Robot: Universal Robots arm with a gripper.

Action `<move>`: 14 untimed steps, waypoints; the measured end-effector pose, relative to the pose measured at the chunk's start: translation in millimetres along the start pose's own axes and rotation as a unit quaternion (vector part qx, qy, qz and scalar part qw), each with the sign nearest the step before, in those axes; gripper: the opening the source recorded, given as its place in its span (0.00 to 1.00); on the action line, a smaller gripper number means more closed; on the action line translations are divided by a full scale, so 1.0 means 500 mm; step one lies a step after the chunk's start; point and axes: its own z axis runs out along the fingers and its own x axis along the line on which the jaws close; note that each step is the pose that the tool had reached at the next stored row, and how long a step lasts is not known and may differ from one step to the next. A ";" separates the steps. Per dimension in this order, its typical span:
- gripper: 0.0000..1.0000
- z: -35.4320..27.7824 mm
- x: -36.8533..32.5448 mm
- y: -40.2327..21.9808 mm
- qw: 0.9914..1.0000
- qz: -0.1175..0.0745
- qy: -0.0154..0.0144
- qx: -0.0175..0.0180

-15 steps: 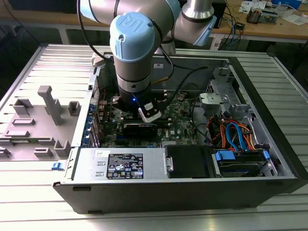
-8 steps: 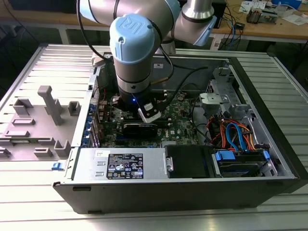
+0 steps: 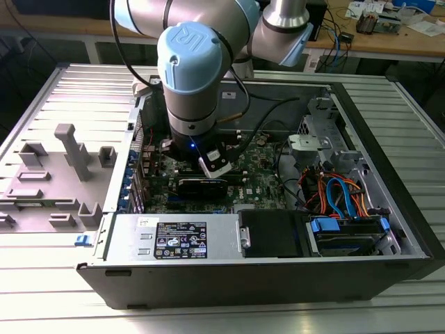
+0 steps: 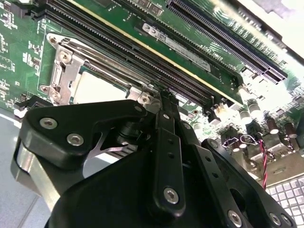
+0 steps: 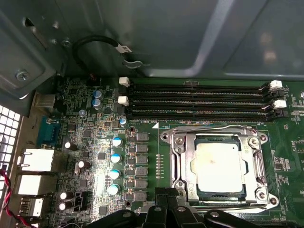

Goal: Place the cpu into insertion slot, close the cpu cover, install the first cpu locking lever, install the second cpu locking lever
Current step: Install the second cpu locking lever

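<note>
The cpu point(image 5: 219, 163) lies seated in the insertion slot point(image 5: 179, 164) on the motherboard, the cpu cover point(image 5: 259, 161) closed around it. The gripper point(image 4: 166, 102) hovers beside the socket; its jaws are clenched. Thin, stiff, springy metal: handle by levers only.

Few words or numbers are clear enough to read. The round light-blue plastic cap on the robot arm point(image 3: 191, 43) has a raised UR sign. The black and white paper label point(image 3: 180, 241) on the flat silver metal box point(image 3: 208, 229) has tiny print and small signs. In the second wrist view, the long grey sticker point(image 4: 178, 46) between the long black slots has tiny print. In the first wrist view, the little white tag point(image 5: 122, 48) on the black cable has blurry marks.
</note>
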 end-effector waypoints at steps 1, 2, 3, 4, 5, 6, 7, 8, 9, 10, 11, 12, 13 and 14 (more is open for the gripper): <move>0.11 0.000 0.000 0.000 1.000 0.000 0.000 0.000; 0.11 0.000 0.000 0.000 1.000 0.000 0.000 0.000; 0.11 -0.001 0.000 0.000 1.000 0.000 0.000 0.000; 0.11 -0.002 0.000 0.001 1.000 0.000 0.000 0.000; 0.11 -0.003 0.000 0.001 1.000 0.000 0.000 0.000; 0.11 -0.004 0.000 0.001 1.000 0.000 0.000 0.000; 0.11 -0.005 0.000 0.001 1.000 0.000 0.000 0.000; 0.11 -0.006 0.000 0.002 1.000 0.000 0.000 0.000; 0.11 -0.008 0.000 0.002 1.000 0.000 0.000 0.000; 0.11 -0.010 0.000 0.003 1.000 0.000 0.000 0.000; 0.11 -0.011 0.000 0.003 1.000 0.000 0.000 0.000; 0.11 -0.013 0.000 0.004 1.000 0.000 0.000 0.000; 0.11 -0.013 0.000 0.004 1.000 0.000 0.000 0.000; 0.11 -0.013 0.000 0.004 1.000 0.000 0.000 0.000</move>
